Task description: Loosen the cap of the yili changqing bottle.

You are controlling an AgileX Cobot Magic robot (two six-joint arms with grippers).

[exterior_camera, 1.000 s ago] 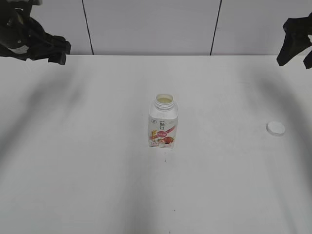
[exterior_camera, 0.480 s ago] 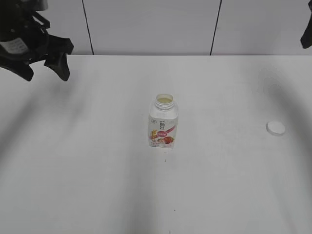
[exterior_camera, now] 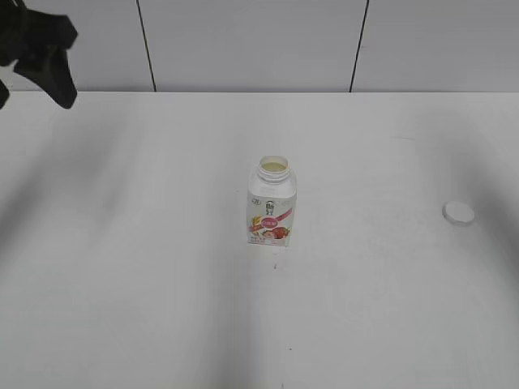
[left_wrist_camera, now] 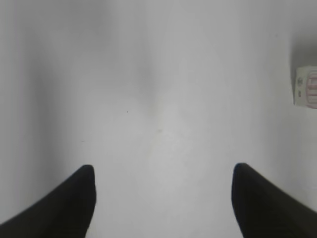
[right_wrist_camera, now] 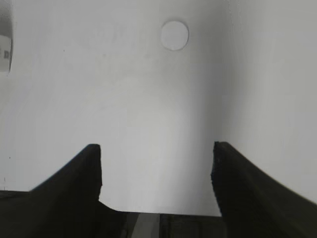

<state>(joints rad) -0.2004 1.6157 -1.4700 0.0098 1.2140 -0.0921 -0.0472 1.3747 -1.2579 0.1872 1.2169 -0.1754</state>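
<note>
Two hands were in play, and neither was touching anything. At the upper left of the exterior frame the left hand (exterior_camera: 39,50) showed only as a dark shape cut by the frame edge, well apart from the yili changqing bottle (exterior_camera: 272,204). Its own wrist view showed its fingers (left_wrist_camera: 69,203) spread wide over bare counter (left_wrist_camera: 158,99), nothing between them, with just a sliver of the bottle (left_wrist_camera: 305,88) at the right edge.

At the centre of the exterior frame the bottle stood upright, its neck open and pale contents visible inside. Toward the right, the cap (exterior_camera: 459,213) lay flat on the counter (exterior_camera: 146,284), well apart from the bottle. We judged the loosening step already done: the cap was off entirely, not merely slackened.

From the exterior view the right hand was absent; in its wrist view it (right_wrist_camera: 156,171) was spread open and empty, with the cap (right_wrist_camera: 174,35) in the upper middle of that frame and a bottle edge at the far left.

Little seemed left to us beyond parking both arms clear. Nothing else showed on the counter and nothing stood in the way; the open bottle was the one thing a careless sweep could tip and spill.
</note>
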